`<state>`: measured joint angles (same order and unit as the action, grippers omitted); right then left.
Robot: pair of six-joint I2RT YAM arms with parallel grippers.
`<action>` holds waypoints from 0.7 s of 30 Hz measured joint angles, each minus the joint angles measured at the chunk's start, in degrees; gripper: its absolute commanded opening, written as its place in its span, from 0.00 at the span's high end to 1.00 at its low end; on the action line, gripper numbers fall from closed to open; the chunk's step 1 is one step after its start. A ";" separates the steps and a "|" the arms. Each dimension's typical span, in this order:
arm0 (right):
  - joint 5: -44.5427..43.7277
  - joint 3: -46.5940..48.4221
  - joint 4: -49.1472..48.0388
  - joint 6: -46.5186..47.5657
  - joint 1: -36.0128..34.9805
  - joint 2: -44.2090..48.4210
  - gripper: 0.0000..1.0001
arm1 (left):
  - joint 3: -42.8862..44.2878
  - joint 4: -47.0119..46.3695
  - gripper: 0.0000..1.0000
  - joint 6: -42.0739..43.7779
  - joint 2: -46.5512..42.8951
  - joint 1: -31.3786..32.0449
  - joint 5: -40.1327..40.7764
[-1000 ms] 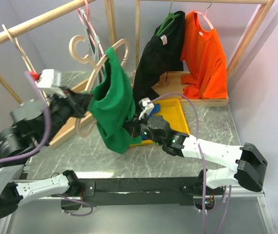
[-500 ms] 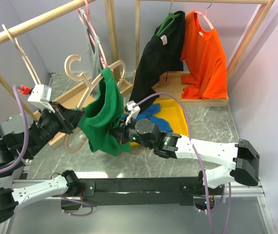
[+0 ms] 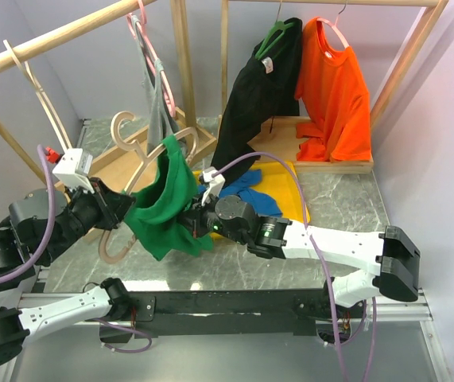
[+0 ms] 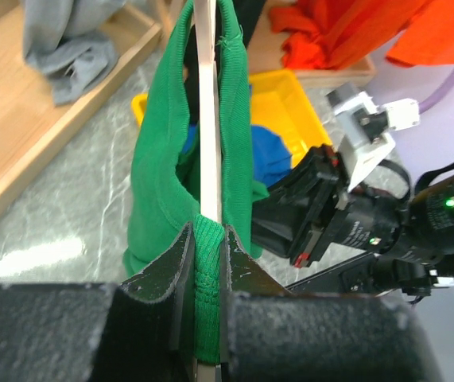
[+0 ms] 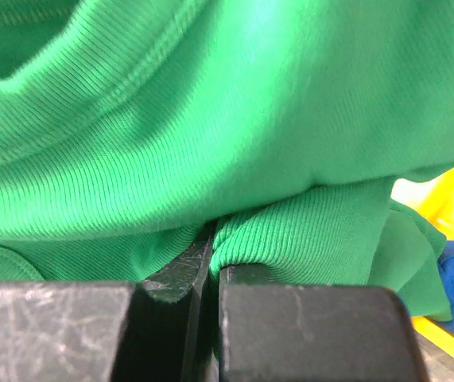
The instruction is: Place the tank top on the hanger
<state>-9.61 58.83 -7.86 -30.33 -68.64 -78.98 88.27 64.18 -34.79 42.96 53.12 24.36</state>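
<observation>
The left end effector (image 4: 207,248) was clenched on the wooden hanger (image 4: 206,119), a fold of the green tank top (image 3: 167,207) pinched in with it. The right end effector (image 5: 211,259) was clamped on the tank top's lower fabric. The top was draped over one hanger arm, held above the surface (image 3: 346,203), which was grey marbled stone between pale lilac walls. There were two robot arms and two wooden rails. Three garments hung from the rails: one grey top (image 3: 159,103), one black garment (image 3: 250,95) and one orange T-shirt (image 3: 334,87). One yellow tray (image 3: 294,191) held one blue garment (image 3: 250,187).
</observation>
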 measured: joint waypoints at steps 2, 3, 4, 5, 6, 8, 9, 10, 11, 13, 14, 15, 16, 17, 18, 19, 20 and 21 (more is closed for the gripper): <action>0.22 0.17 0.20 -0.13 0.00 -0.37 1.00 | 0.02 1.46 0.99 -0.76 -0.02 0.00 0.63; 0.28 0.17 0.33 -0.17 0.00 -0.42 1.00 | 0.02 2.21 0.99 -1.16 -0.02 0.00 0.98; 0.35 0.20 0.48 -0.28 0.00 -0.46 1.00 | 0.02 2.84 0.99 -1.55 -0.02 0.00 1.22; 0.46 0.26 0.61 -0.28 0.00 -0.50 1.00 | 0.04 3.45 0.99 -2.01 -0.02 0.00 1.55; 0.66 0.37 0.66 -0.31 0.00 -0.68 1.00 | 0.13 4.33 0.99 -2.47 -0.02 0.00 2.03; 0.98 0.50 0.68 -0.31 0.00 -1.01 1.00 | 0.26 5.38 0.99 -3.48 -0.04 0.00 2.86; 1.11 0.55 0.72 -0.31 0.00 -1.11 1.00 | 0.46 5.99 0.99 -3.91 -0.04 0.00 3.32; 1.20 0.70 0.94 -0.31 0.00 -1.27 1.00 | 0.72 6.84 0.99 -4.42 -0.04 0.00 4.00; 1.31 0.90 1.14 -0.31 0.00 -1.38 1.00 | 1.03 7.56 0.99 -5.07 -0.04 0.00 4.55; 1.44 1.53 1.46 -0.28 0.00 -1.70 1.00 | 1.64 8.72 0.99 -5.86 -0.04 0.00 5.97; 1.51 1.92 1.62 -0.26 0.00 -1.88 1.00 | 1.99 9.25 0.99 -6.38 -0.04 0.00 6.60; 1.51 2.32 1.77 -0.17 0.00 -2.08 1.00 | 2.45 9.81 0.99 -6.69 -0.02 0.00 7.41; 1.53 2.69 1.95 -0.07 0.00 -2.23 1.00 | 2.82 10.10 0.99 -6.78 0.00 0.00 7.96; 1.53 3.21 2.21 0.04 0.02 -2.51 1.00 | 3.50 10.56 0.99 -6.88 0.15 0.00 8.63; 1.55 3.98 2.60 0.20 0.11 -2.89 1.00 | 4.24 10.91 0.99 -6.91 0.44 0.00 9.35; 1.79 4.85 2.99 0.37 0.33 -3.43 1.00 | 5.27 11.15 0.99 -6.88 0.92 0.00 10.25; 2.01 5.77 3.13 0.48 0.55 -3.98 1.00 | 6.19 11.19 0.99 -6.88 1.51 0.00 11.08; 2.54 6.86 3.30 0.63 0.87 -4.63 1.00 | 7.06 11.08 0.99 -6.86 2.23 0.00 12.11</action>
<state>-7.07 65.69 -4.56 -29.69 -67.77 -83.61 95.33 75.26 -41.65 45.19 53.12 36.47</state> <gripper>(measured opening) 0.026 0.128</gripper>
